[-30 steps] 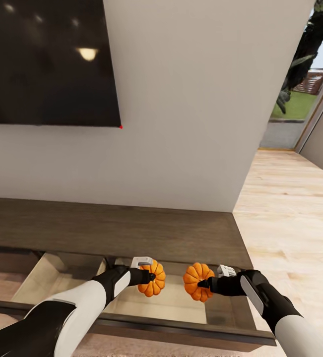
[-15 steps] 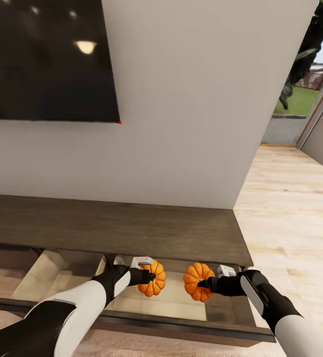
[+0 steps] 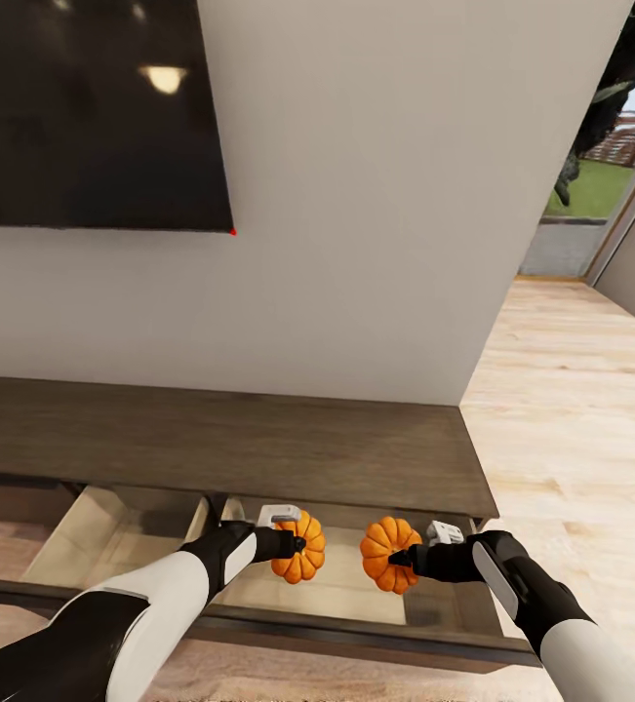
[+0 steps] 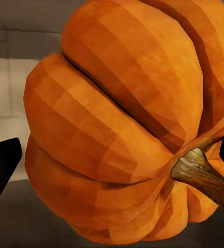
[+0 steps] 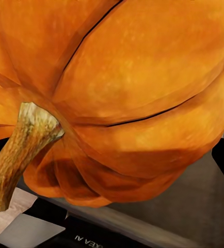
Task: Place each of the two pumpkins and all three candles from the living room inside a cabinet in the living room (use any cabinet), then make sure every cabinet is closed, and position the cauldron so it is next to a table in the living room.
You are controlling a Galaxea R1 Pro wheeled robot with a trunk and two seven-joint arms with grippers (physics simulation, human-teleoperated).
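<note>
Dark brown cabinet (image 3: 258, 444) runs under the TV (image 3: 83, 117), its drawer (image 3: 346, 585) pulled open below both arms. Left gripper (image 3: 297, 544) grips the left pumpkin (image 3: 303, 548); right gripper (image 3: 395, 558) grips the right pumpkin (image 3: 387, 552). Both hang directly over the drawer, so release goes straight down. Wrist cameras add the woody stems (image 4: 202, 173), which the head camera hides.

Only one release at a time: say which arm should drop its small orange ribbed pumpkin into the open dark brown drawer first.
Left, narrowly. The left gripper holds its small orange ribbed pumpkin above the pale floor of the open dark brown drawer. The right gripper holds the other pumpkin nearer the drawer's right side wall.
</note>
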